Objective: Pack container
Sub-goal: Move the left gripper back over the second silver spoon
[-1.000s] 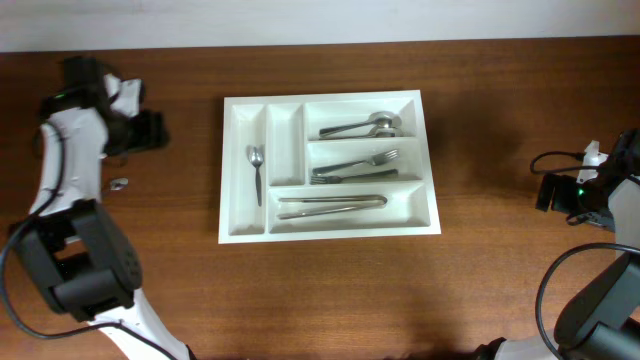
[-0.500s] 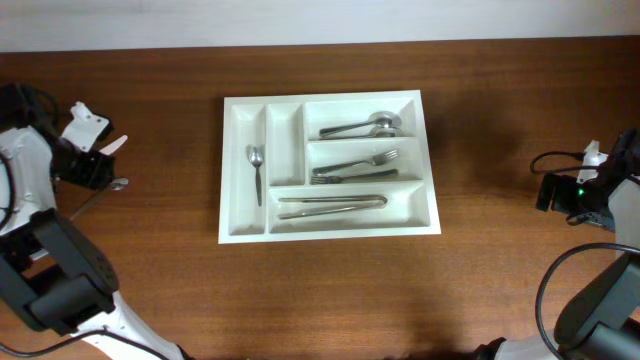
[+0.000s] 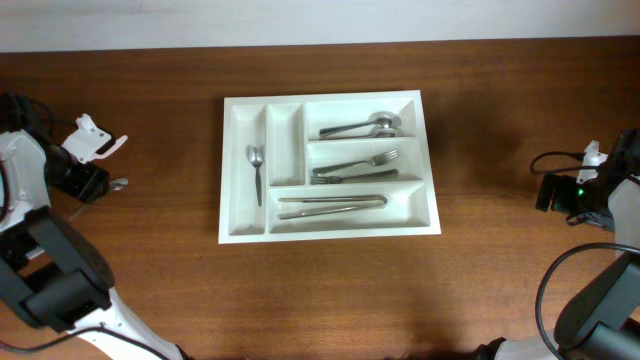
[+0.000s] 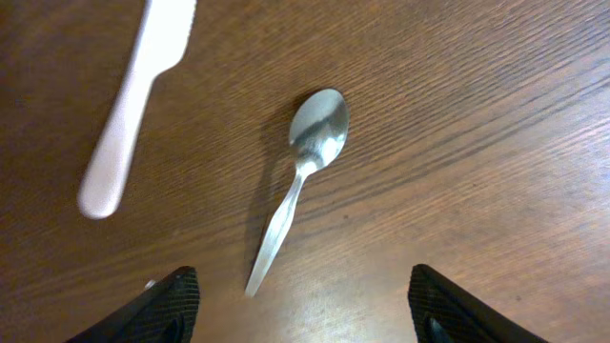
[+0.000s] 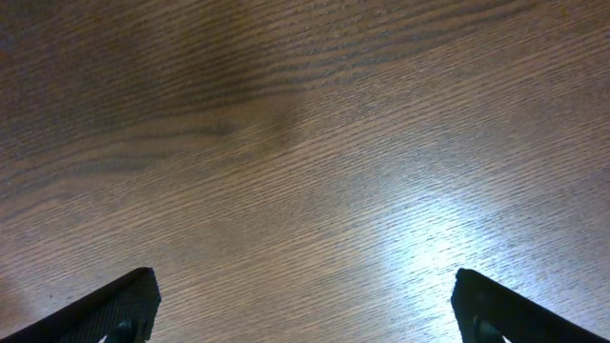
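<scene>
The white cutlery tray (image 3: 285, 150) sits mid-table. It holds a small spoon (image 3: 256, 165) in a narrow compartment, and spoons (image 3: 365, 127), forks (image 3: 355, 165) and long utensils (image 3: 332, 205) in the three long ones. A loose metal teaspoon (image 4: 303, 181) lies on the wood at the far left, also seen from overhead (image 3: 118, 184). A white plastic knife (image 4: 129, 114) lies beside it. My left gripper (image 4: 303, 286) is open and empty, hovering over the teaspoon's handle end; overhead it is at the table's left edge (image 3: 85, 178). My right gripper (image 5: 305, 286) is open and empty over bare wood at the far right (image 3: 548, 190).
The second narrow compartment of the tray has nothing in it. Brown wood surrounds the tray on all sides. The table's back edge meets a pale wall (image 3: 320, 20).
My left arm has swung from the back left toward the left edge and forward, so its gripper is now over the loose teaspoon. The right arm and tray have not moved.
</scene>
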